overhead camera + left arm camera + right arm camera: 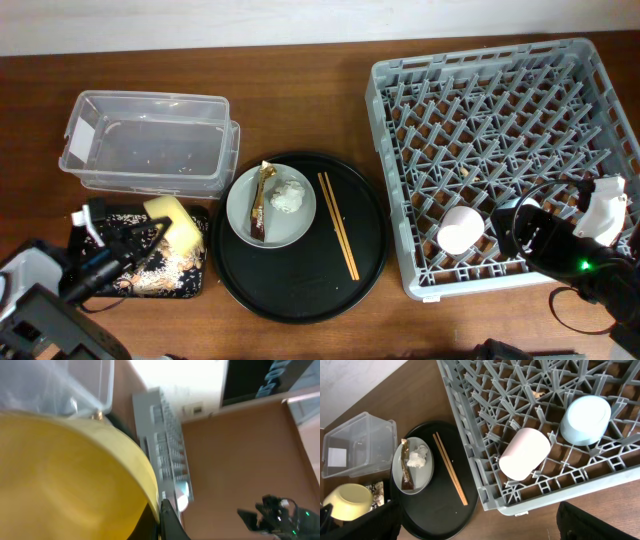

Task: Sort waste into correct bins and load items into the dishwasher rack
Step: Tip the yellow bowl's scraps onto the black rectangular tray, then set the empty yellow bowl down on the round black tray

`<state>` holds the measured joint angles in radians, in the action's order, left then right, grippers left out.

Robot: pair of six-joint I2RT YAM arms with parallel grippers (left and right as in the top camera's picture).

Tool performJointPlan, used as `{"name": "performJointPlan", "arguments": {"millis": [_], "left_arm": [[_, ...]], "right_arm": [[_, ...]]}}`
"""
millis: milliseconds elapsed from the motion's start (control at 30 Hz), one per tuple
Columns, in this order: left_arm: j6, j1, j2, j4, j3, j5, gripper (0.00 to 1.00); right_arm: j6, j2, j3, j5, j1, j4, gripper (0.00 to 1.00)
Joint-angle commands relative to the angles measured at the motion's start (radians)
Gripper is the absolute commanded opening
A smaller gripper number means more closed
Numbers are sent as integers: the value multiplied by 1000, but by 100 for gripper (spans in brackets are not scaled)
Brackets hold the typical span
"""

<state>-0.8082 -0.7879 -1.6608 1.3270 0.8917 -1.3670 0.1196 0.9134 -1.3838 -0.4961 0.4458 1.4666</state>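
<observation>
My left gripper (pixel 130 245) is shut on the rim of the yellow bowl (pixel 172 218), holding it tilted over the shallow black tray (pixel 196 282), which holds food scraps (pixel 160 262). In the left wrist view the bowl (pixel 65 475) fills the lower left of the frame, with a finger (pixel 167 520) on its rim. The grey plate (pixel 240 215) carries the crumpled napkin (pixel 288 198) and the brown wrapper (pixel 262 200). The chopsticks (pixel 338 225) lie beside it. The pink cup (pixel 525 453) and the blue cup (pixel 585 419) lie in the rack (pixel 500 100). My right gripper (pixel 480 527) is open and empty above the rack's front edge.
The clear tub (pixel 150 140) stands at the back left with a few grains in it. The large round black tray (pixel 300 290) holds the plate and chopsticks between the bins and the rack. The right arm (pixel 560 250) covers the rack's front right corner.
</observation>
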Motion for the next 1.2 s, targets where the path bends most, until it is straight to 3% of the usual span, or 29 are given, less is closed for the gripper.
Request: {"name": "performJointPlan", "arguments": {"millis": [0,133,200,300,400,500,567,633,700,767,833,900,967,1067,1133,1167], "left_arm": [[15,128,39,46,11,121,0],[311,369,124,-50,27,242,0],[549,547,172,-165,27,381,0],[851,807,218,-311,27,672,0],[1166,1148,214,-378,27,1098,0],[1323,1382,197,-414,25,1318,4],[1373,1509,171,-467,26,1413,13],[1393,1570,142,-505,26,1418,18],[1411,1587,137,-500,31,1382,30],[1411,1577,144,-416,99,1368,52],[1410,1551,154,-307,213,1462,62],[1363,1504,163,-275,305,1650,75],[1292,1441,158,-340,304,1733,75],[1227,1316,88,-422,291,1725,74],[1173,1243,11,-481,290,1667,66],[1134,1213,-36,-517,290,1601,57]], "right_arm": [[-11,-1,-11,-9,6,0,99],[-11,-1,-11,-8,6,-1,99],[-11,-1,-11,-8,6,-1,99],[-11,-1,-11,-8,6,-2,99],[-11,1,-11,-8,6,-5,99],[-11,9,-11,-5,6,-5,99],[-11,17,-11,-5,6,-5,99],[-11,29,-11,-5,6,-4,99],[-11,39,-11,-5,6,-3,99],[-11,50,-11,-5,6,-3,99],[-12,53,-11,-5,6,1,99],[-27,47,-11,-6,6,3,99],[-35,40,-11,-5,6,10,99],[-35,39,-11,-5,6,51,99],[-39,39,-11,-5,6,68,99],[-39,39,-11,-5,6,68,99]]}}
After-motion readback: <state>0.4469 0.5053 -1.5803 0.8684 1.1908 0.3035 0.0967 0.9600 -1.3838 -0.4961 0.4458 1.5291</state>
